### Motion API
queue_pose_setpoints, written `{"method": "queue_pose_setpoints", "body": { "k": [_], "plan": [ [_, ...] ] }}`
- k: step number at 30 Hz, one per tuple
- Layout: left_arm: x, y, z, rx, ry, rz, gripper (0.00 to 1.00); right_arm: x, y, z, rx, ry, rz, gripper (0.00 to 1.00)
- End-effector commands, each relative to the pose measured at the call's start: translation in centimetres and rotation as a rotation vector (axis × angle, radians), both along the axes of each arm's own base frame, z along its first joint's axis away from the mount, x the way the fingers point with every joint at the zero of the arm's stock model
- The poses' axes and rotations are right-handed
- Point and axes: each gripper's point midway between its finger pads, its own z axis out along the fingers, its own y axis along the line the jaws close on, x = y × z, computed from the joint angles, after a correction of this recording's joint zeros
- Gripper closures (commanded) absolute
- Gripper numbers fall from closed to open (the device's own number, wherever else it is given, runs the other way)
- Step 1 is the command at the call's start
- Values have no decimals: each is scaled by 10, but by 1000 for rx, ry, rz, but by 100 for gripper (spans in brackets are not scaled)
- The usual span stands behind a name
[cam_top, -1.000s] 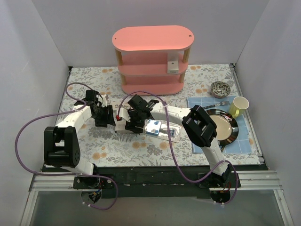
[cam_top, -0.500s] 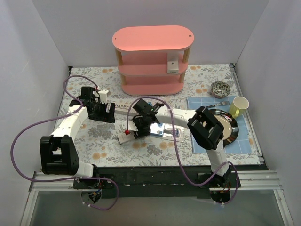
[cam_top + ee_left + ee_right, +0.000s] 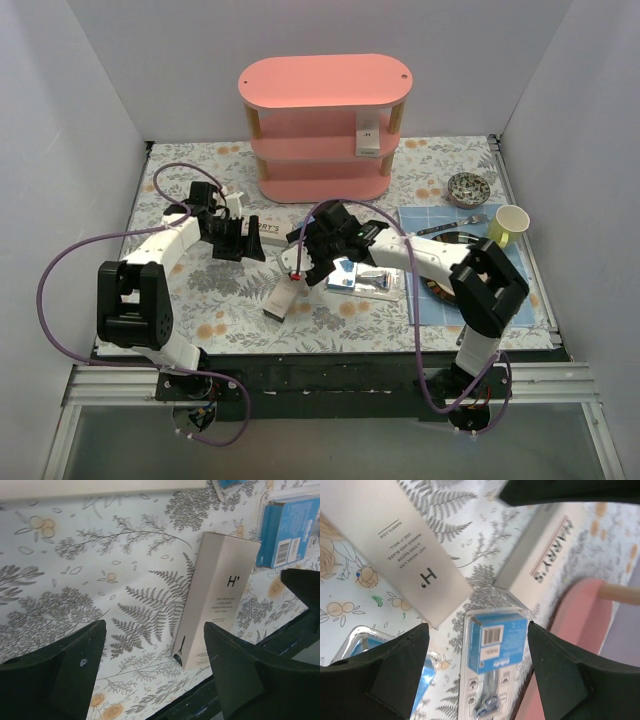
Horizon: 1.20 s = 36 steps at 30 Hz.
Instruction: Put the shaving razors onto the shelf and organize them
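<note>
The pink shelf stands at the back, with one white razor box on its middle tier. A second white box lies on the floral cloth; it also shows in the left wrist view and the right wrist view. A third, marked HARRY'S, lies in front of the shelf. Two blue blister packs lie side by side. My left gripper is open and empty beside the third box. My right gripper is open above one blister pack.
On the right, a blue mat holds a steel plate, a yellow cup and cutlery. A small patterned bowl sits behind it. White walls enclose the table.
The loose white box has slid toward the front edge. My right gripper has left it and moved right, over the blister packs. My left gripper has moved right toward the box by the shelf.
</note>
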Motion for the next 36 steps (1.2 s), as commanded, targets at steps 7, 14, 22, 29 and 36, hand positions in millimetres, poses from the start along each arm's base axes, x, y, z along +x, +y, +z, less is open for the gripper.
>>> {"method": "queue_pose_setpoints", "body": {
  "k": [7,14,22,29,36],
  "plan": [
    [-23,-24,-18,-56,129,98,99,-54,-32,18,32,607,-525,61],
    [-38,-33,-28,-85,201,137,100,-68,-29,-11,-11,770,-683,95],
    [-51,-56,-31,-135,270,92,100,-55,-10,-33,-12,814,-752,99],
    [-38,-81,-27,-196,286,13,95,-25,11,-40,20,754,-770,99],
    [-31,-90,-23,-183,262,-23,95,-17,15,-41,33,728,-777,99]
  ]
}}
